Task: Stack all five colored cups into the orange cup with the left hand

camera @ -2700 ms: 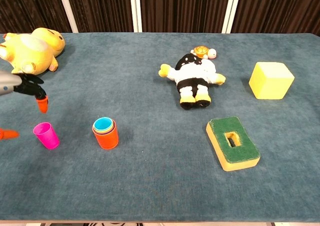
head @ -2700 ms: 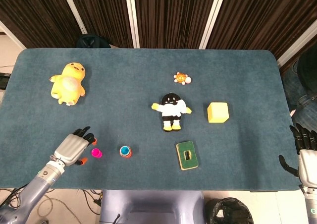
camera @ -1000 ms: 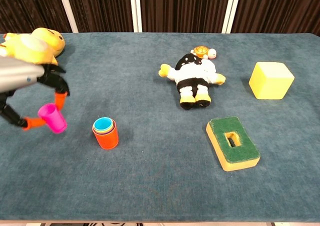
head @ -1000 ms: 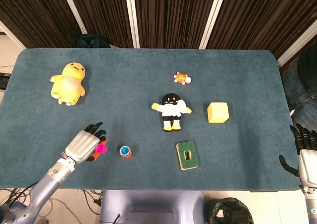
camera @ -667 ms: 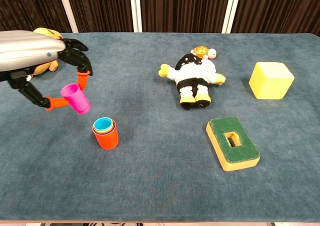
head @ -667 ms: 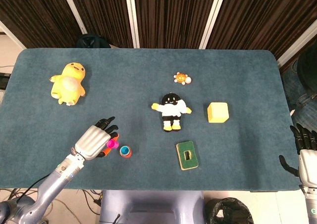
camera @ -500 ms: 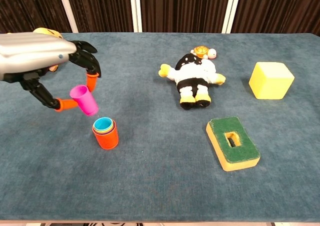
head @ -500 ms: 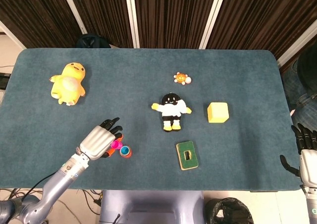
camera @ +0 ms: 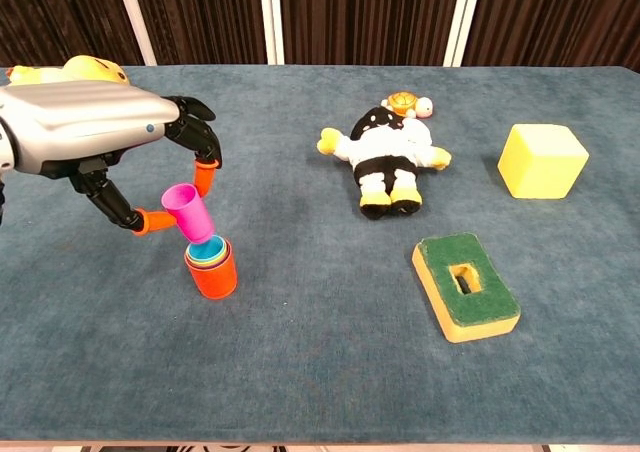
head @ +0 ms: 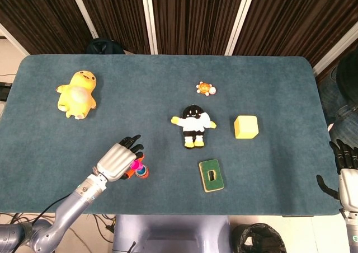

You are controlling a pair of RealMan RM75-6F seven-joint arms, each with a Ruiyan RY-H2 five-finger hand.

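The pink cup [camera: 186,210], tilted, hangs at the lower left of the chest view with its base at the mouth of the orange cup [camera: 213,271]. Released crooked, it could jam on the nested rims or topple the stack. The left hand [camera: 120,150] pinches it between thumb and fingertip from above-left.

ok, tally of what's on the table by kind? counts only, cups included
Cups: 5 visible, the pink cup held by the left hand, plus the orange cup with blue, yellow and a further rim nested in it
Plush toys: 3
Yellow block: 1
Green sponge: 1
Total: 10
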